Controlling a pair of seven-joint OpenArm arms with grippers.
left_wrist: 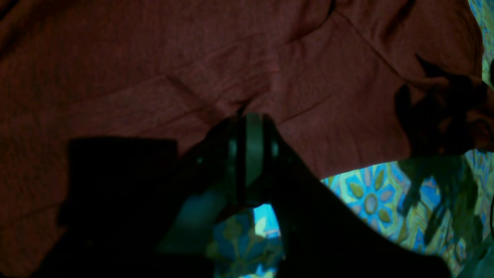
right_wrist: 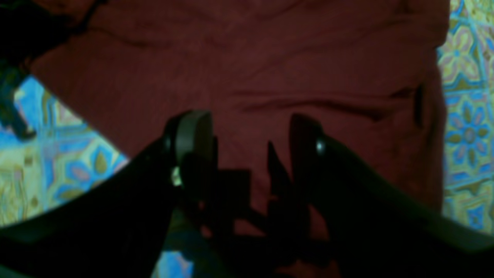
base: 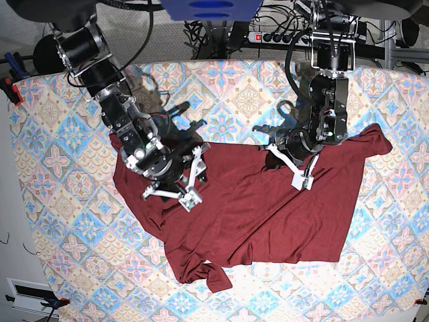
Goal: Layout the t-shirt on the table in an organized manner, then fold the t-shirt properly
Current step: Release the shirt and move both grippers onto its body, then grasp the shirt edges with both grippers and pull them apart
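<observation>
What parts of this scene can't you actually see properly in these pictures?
- Base view: cloth under the right gripper is hidden by the arm.
- Left wrist view: whether the shut left gripper pinches the t-shirt; too dark.
- Right wrist view: table edges are cut off.

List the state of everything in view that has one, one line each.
T-shirt: spread on the table, unfolded, wrinkled, one sleeve bunched at the near edge.
Left gripper: shut, tips against the shirt's edge.
Right gripper: open, over the shirt, holding nothing.
Table: partly covered by the shirt.

The patterned table [base: 60,168] carries the spread maroon t-shirt [base: 255,215].
</observation>
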